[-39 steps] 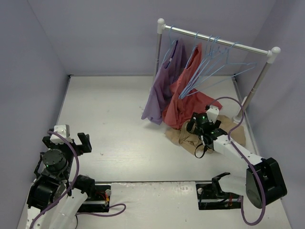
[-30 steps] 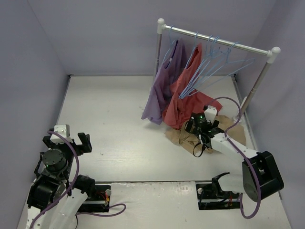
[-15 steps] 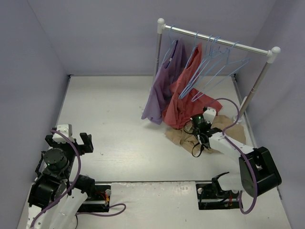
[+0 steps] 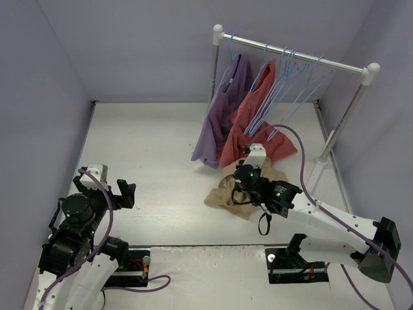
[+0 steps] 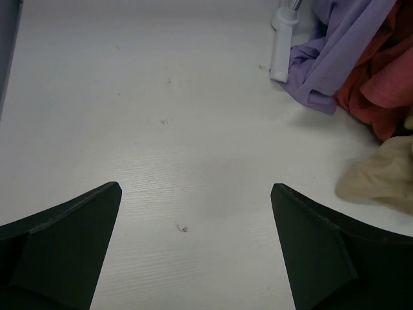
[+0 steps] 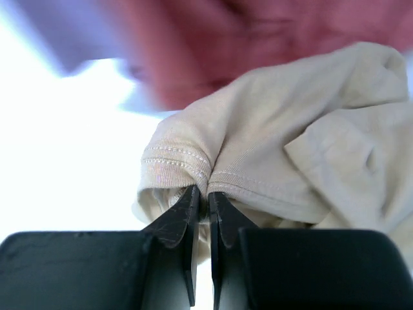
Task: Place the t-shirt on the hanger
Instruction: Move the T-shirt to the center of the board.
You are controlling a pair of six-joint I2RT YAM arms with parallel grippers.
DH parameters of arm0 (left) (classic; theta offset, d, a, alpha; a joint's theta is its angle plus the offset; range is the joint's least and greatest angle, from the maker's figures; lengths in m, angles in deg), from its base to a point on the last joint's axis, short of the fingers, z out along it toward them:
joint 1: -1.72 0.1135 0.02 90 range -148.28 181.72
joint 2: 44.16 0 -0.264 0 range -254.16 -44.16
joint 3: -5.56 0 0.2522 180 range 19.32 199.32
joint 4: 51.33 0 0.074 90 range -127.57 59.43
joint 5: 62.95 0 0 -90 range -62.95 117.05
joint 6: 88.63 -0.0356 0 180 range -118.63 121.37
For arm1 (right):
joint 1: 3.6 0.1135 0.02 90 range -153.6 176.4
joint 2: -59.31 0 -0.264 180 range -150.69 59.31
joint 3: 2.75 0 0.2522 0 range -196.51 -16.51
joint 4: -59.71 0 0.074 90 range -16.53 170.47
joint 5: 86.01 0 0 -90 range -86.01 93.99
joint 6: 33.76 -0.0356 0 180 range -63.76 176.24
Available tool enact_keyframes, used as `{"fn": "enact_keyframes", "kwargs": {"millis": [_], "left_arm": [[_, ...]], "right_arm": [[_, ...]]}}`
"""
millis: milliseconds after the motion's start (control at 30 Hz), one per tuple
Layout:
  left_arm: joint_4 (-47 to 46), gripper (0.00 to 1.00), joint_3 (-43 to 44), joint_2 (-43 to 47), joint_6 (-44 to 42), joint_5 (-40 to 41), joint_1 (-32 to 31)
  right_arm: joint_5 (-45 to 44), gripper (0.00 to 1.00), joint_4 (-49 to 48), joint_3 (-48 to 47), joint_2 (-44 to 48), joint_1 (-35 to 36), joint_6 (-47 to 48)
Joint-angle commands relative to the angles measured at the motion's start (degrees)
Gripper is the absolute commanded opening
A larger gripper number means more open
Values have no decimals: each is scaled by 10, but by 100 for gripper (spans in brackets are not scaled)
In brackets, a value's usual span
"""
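Right hand [image 6: 201, 194] is closed on the t-shirt [image 6: 290, 148], its two dark jaws nipped together over a fold of the stitched hem [image 6: 177, 158], with the double row of stitching showing just above the fingertips. The tan shirt lies as a crumpled heap on the bench [image 4: 155, 148], under the right arm's wrist and just below the drooping tail of the red shirt [image 4: 258, 116], which hangs beside the purple shirt [image 4: 222, 110] on the rail [image 4: 290, 57]. Several empty light-blue hangers [image 4: 290, 81] hang from the same rail to the right of the red shirt. I cannot tell which of them is meant to be used. Left hand [image 5: 197, 187] is spread wide with nothing between its fingers, held over bare bench well apart from the clothes. The shirt looks like thin knit cotton: light, limp and wrinkled, with no stiffness of its own, so it will likely sag, stretch and bunch from whatever point it is lifted by. The hem is a sound place to pinch, being doubled and sewn and so less apt to slip. Held there alone, however, the rest of the cloth would trail in a rope. To dress a hanger, I judge a second hold near the collar or a shoulder seam would be needed to open the shirt out. Snagging on the neighbouring red cloth is a risk.
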Motion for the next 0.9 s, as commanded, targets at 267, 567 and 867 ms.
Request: {"fn": "enact_keyframes", "kwargs": {"millis": [267,567,867], "left_arm": [[24,97,142,-43,28,-17,-3],[36,97,121,-58,111,-42,-3],[-9,97,30,-142,234,-49,-3]], "right_arm": [[-194,0,-2,-338,-197,233,-14],[-179,0,-3,-347,-308,223,-71],[-20,24,-8,-407,-462,155,-20]]}}
